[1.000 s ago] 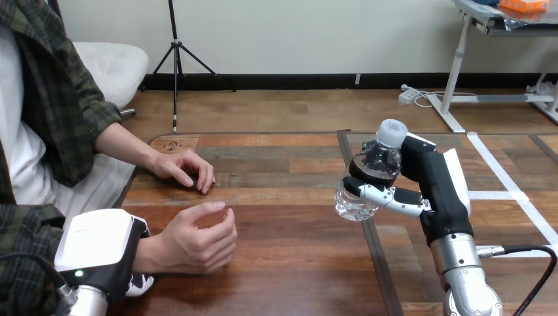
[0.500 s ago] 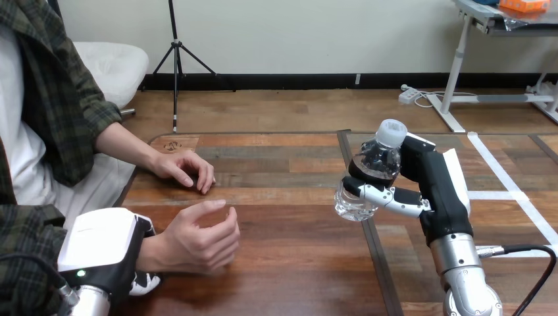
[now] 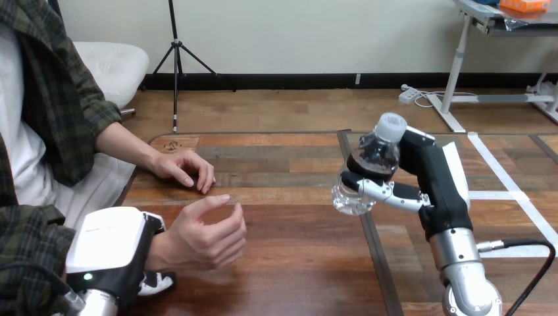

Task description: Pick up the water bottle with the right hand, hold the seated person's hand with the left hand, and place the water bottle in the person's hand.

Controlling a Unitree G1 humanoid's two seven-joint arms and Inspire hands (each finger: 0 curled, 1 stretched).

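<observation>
Faint print on the back of the left robot hand (image 3: 108, 250), too small to read. It sits over the wrist of the person's near hand (image 3: 207, 230); contact is hidden, so can't tell its grip. Far hand (image 3: 184, 168) rests loosely curled on the worktop (image 3: 296, 263). Right robot hand (image 3: 439, 184) is curled round the water bottle (image 3: 368, 178), which is tilted, above the worktop and well apart from the person.

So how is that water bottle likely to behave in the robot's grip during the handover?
The water bottle looks like thin clear plastic, so it probably flexes under the curled fingers of the right hand. It seems light, held tilted above the table by one hand. The white cap is on, so spilling seems unlikely.
</observation>
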